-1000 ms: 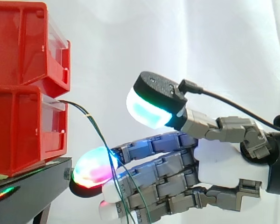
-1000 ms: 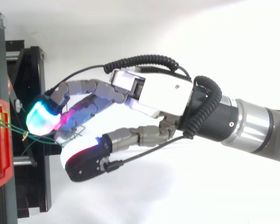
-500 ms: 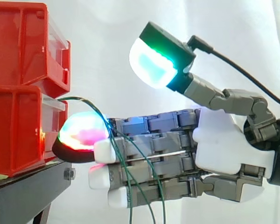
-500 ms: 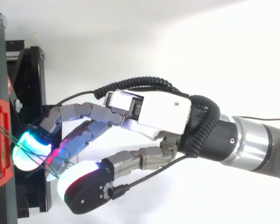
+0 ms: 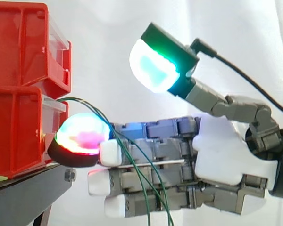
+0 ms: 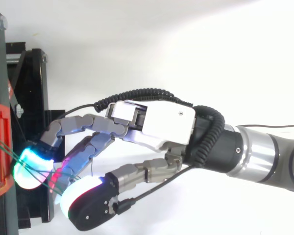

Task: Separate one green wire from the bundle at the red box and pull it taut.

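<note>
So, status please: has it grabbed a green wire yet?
Hand open, fingers partly bent, thumb raised apart. Green wires hang slack from the red box, across the fingers, none pinched. Nothing blocking.

We are looking down on the hand (image 6: 157, 125), which is extending its fingers leftward over the black stand (image 6: 32, 83), with the thumb spread apart from them. A cyan-glowing fingertip (image 6: 32, 169) is sitting just beside the red box (image 6: 4, 127), and thin green wires (image 6: 12, 152) are running from the box across that pad.
</note>
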Controlling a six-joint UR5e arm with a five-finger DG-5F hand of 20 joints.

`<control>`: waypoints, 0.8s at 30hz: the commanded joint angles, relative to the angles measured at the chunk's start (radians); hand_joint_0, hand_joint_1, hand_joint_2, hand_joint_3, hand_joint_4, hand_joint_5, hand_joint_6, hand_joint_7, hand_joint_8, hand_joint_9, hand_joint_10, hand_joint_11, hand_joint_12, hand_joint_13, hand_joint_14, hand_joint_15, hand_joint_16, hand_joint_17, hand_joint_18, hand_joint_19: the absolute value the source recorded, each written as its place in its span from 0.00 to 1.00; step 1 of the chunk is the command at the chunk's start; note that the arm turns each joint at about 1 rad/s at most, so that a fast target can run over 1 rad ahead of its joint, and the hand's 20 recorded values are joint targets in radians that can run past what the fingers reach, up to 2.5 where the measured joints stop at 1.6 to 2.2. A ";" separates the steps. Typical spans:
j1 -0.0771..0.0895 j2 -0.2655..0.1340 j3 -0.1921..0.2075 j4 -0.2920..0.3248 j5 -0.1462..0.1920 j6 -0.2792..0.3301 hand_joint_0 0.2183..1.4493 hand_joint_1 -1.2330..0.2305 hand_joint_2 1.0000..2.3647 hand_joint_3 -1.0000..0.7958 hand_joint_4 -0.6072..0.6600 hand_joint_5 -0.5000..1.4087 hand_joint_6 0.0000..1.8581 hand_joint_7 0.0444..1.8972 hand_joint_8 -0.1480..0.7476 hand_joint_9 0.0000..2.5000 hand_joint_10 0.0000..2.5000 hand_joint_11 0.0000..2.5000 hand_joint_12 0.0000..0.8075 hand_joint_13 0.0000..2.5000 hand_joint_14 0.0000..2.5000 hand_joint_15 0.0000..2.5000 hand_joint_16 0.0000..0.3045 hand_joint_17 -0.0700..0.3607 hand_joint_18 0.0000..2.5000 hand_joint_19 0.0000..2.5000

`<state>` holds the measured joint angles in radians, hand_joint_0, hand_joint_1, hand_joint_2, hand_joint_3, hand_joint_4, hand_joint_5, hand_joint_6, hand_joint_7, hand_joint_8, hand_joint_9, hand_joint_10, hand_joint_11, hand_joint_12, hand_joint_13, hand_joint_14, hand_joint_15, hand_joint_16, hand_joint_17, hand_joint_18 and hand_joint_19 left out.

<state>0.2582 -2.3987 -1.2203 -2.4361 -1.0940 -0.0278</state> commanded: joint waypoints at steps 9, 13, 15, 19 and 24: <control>-0.019 -0.016 0.070 -0.119 -0.037 0.057 0.31 0.39 0.01 0.33 0.74 0.19 0.27 0.51 0.50 0.45 0.01 0.28 0.46 0.40 0.01 0.20 0.16 0.41 0.29 0.17; -0.020 -0.016 0.091 -0.146 -0.037 0.054 0.32 0.39 0.01 0.34 0.73 0.20 0.27 0.53 0.50 0.46 0.01 0.29 0.46 0.41 0.01 0.21 0.15 0.41 0.29 0.17; -0.020 -0.017 0.096 -0.146 -0.037 0.046 0.32 0.39 0.01 0.34 0.73 0.20 0.27 0.53 0.51 0.46 0.01 0.30 0.46 0.41 0.01 0.21 0.15 0.41 0.30 0.17; -0.019 -0.016 0.097 -0.150 -0.037 0.036 0.32 0.39 0.01 0.34 0.72 0.20 0.27 0.55 0.50 0.47 0.01 0.32 0.46 0.43 0.01 0.24 0.15 0.41 0.30 0.17; -0.022 -0.016 0.097 -0.161 -0.040 0.039 0.32 0.40 0.01 0.35 0.71 0.20 0.27 0.57 0.51 0.48 0.01 0.34 0.46 0.44 0.01 0.25 0.15 0.40 0.30 0.17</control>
<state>0.2373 -2.4147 -1.1233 -2.5905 -1.1317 0.0098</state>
